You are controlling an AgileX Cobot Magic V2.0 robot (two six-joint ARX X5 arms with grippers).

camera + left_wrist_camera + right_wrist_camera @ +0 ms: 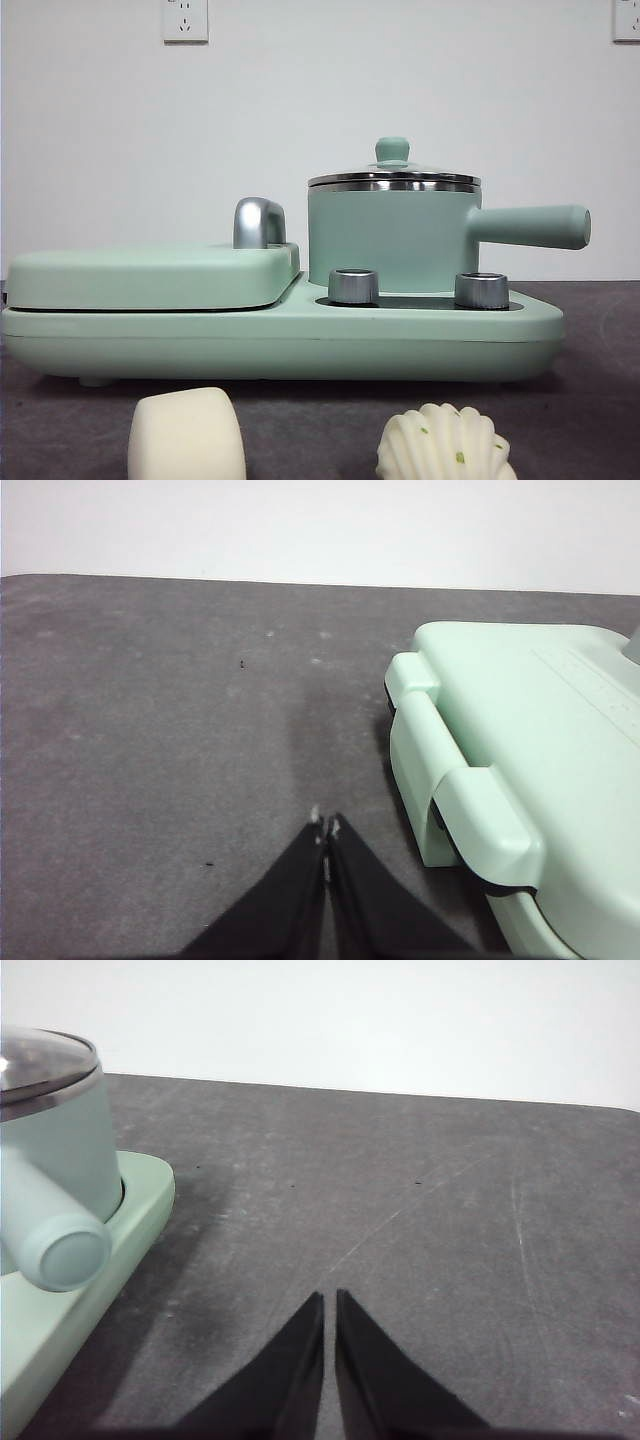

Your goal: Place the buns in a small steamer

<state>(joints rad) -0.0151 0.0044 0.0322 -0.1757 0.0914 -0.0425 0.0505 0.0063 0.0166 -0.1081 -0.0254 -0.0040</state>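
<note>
Hovering over bare dark surface (150,730), the left tool (325,825) has its jaws pressed together at the tips and holds nothing. Just beside it stands the pale green cooker base (520,770), its rounded corner and hinge end facing the tool; open surface runs clear on the other side, out to the white wall.

Right tool (329,1298): jaws drawn nearly together, a thin slit between them, nothing held. It hangs over open surface, with the steamer (60,1140) off to one side on the end of the base. The steamer's straight handle (55,1235) points out past the base edge, its round end cap facing the camera.

Front view: steamer (392,235) upright on the base, lid (393,175) seated, handle lying level and pointing to the picture's right. Flat cover (150,275) closed alongside it. Both buns lie on the surface in front of the base, apart from each other: smooth bun (187,435) below the cover, ridged bun (445,445) below the steamer. Neither tool appears in this view.
</note>
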